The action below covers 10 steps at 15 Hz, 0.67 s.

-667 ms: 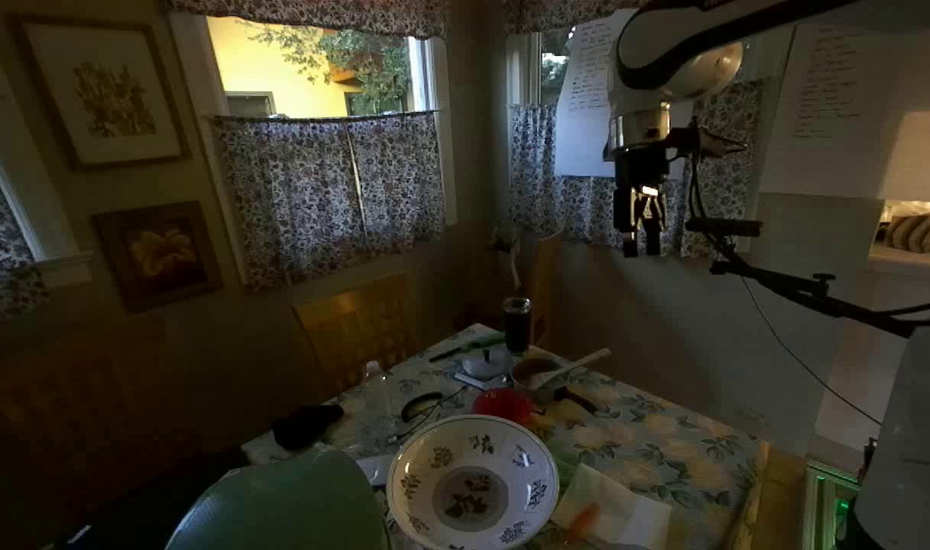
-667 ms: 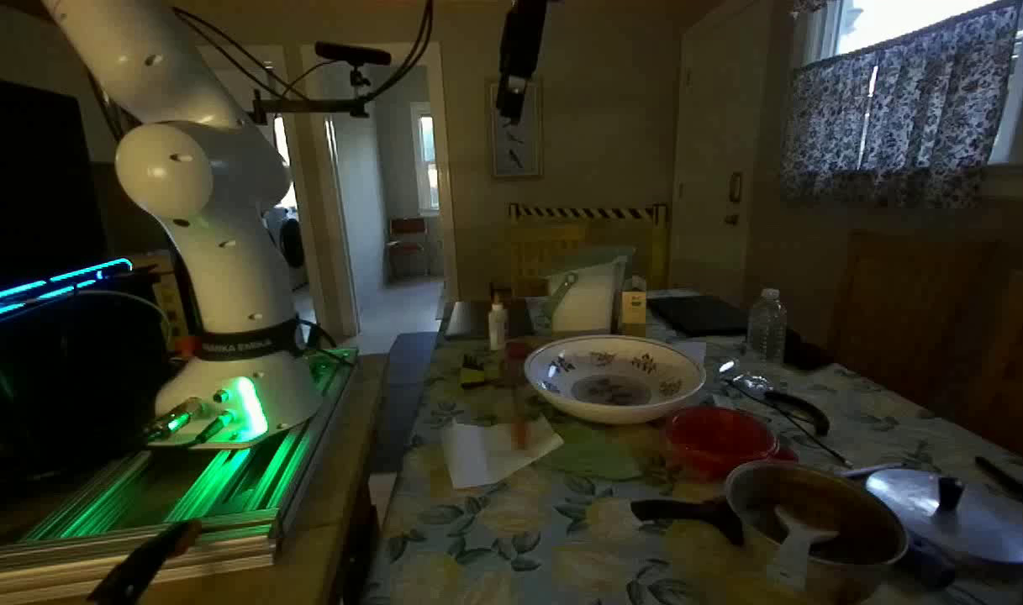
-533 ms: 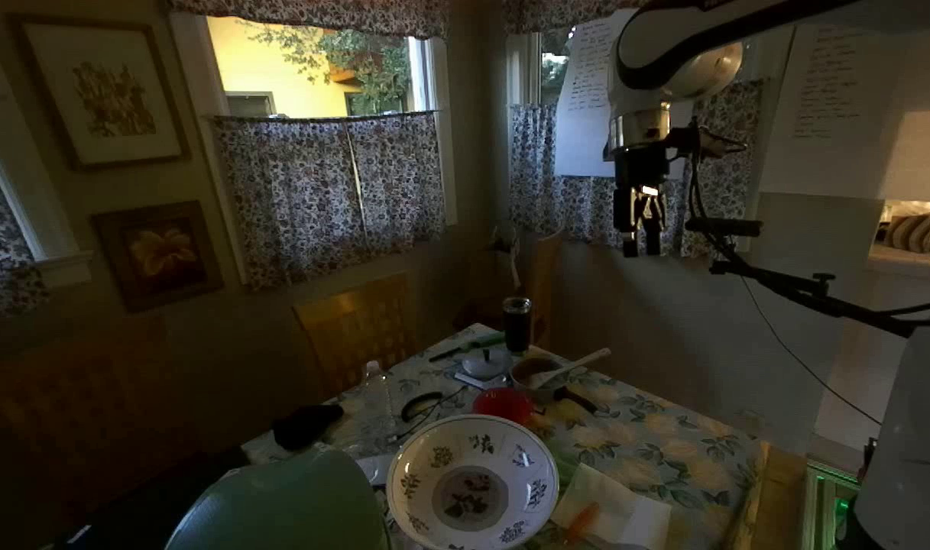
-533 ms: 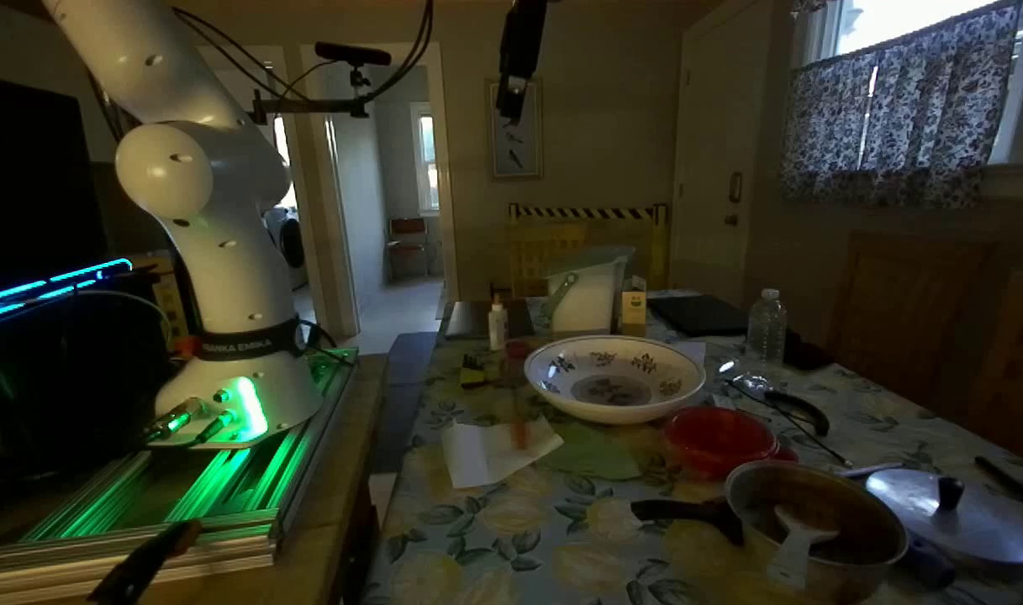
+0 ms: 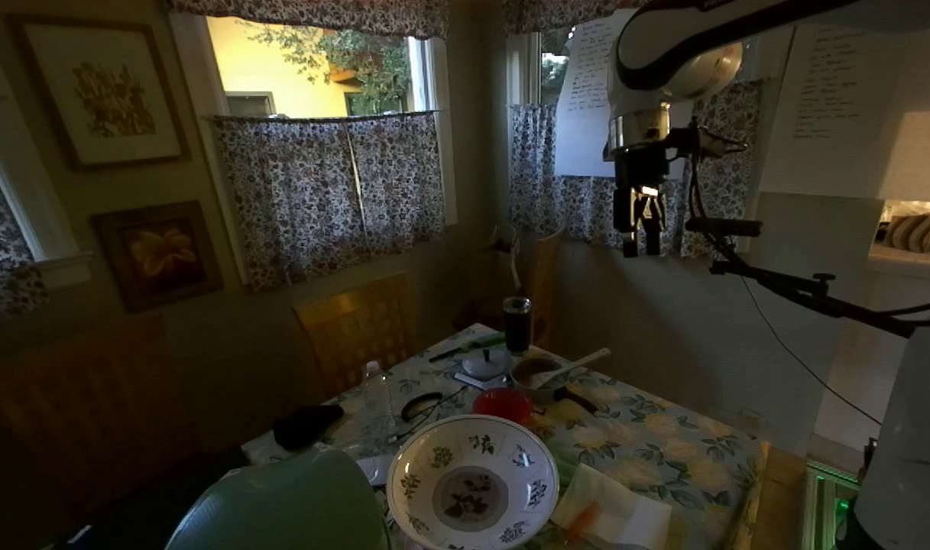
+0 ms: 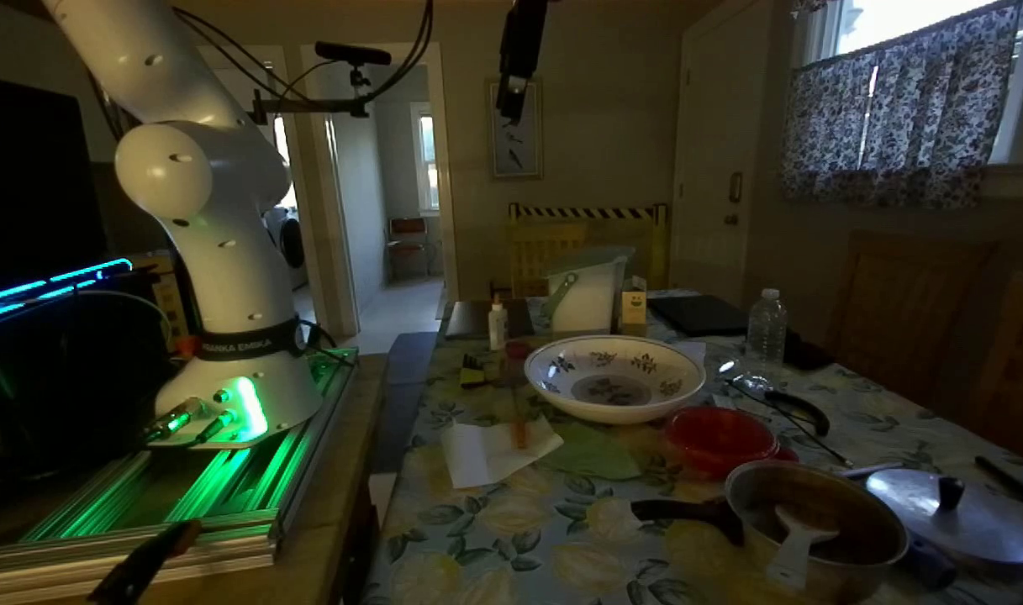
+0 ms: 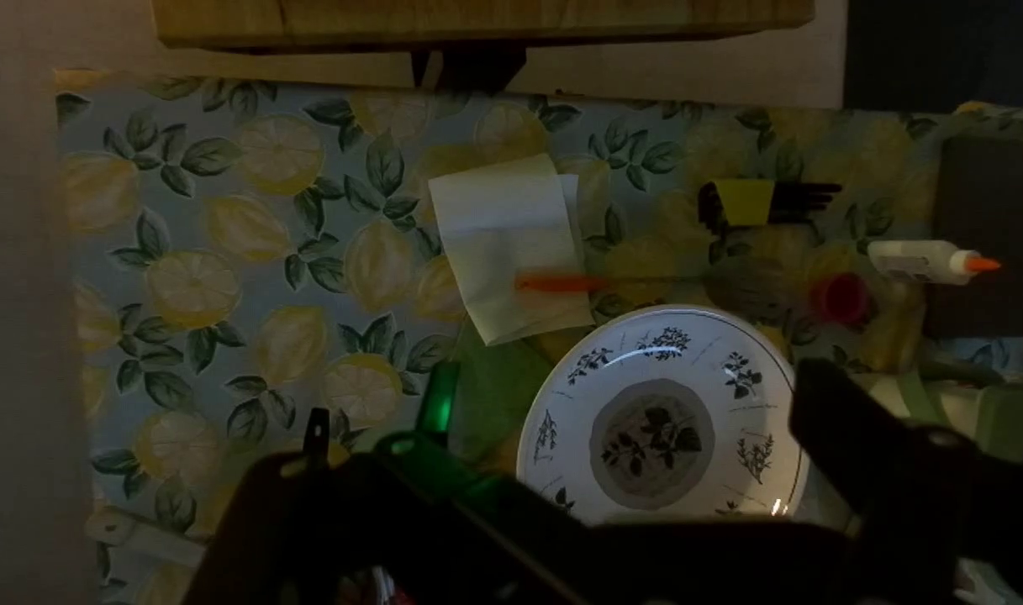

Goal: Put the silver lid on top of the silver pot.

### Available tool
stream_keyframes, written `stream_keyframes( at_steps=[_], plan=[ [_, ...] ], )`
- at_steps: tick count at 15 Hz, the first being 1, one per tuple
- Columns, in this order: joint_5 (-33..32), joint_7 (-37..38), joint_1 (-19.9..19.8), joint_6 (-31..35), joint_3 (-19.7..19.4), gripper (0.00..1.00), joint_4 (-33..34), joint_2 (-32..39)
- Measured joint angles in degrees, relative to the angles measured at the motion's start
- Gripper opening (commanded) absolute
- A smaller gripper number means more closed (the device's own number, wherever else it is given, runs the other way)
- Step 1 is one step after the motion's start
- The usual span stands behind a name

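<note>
Lemon-print tablecloth [image 7: 200, 281] forms the dimly lit work surface. Silver lid [image 6: 961, 523] lies just beside the silver saucepan [image 6: 864, 521], which is uncovered and contains a white utensil [image 6: 801, 539]. Red bowl [image 6: 717, 444] stands near the saucepan; floral-patterned bowl [image 6: 615, 382] farther off. Gripper [image 5: 642, 247] hangs well above, jaws spread wide, no object held. Judged status: nothing completed; grasping, transferring and seating the lid remain.

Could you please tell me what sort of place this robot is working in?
It looks like a dining corner in a home, judging by the lemon-print tablecloth, the wooden chair beside it and the floral curtains.
</note>
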Motion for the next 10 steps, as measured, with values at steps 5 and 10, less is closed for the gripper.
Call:
stream_keyframes(
  at_steps=[5,10],
  plan=[
    [-0.7,-0.6,-1.2,9.4,-0.1,1.0,1.0,5.2],
    [-0.7,-2.9,-1.9,16.7,0.0,1.0,7.9,18.9]
  ],
)
